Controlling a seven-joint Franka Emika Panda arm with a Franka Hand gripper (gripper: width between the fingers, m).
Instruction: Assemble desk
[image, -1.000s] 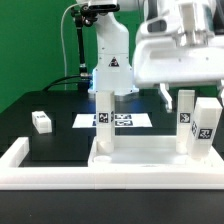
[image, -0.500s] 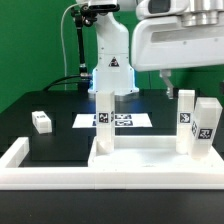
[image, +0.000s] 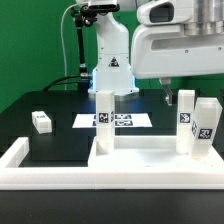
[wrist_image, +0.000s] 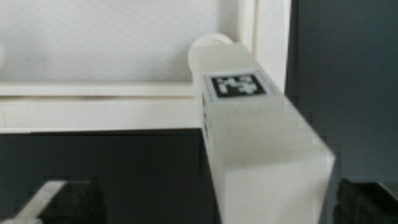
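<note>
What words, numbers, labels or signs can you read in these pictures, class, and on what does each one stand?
No words or numbers are readable anywhere.
Dark triangular sign on the white robot base: its symbol is too small to read.
Black-and-white square tags on the white plastic block legs and the marker board: coded patterns, not text.

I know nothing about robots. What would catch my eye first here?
The bulky white gripper fills the exterior view's upper right, jaws open, hanging over the white tabletop panel. Three white legs stand on that panel, one at the exterior view's left end and two at its right, the rightmost one tilted. A fourth leg sits loose on the black table, farther left.
</note>
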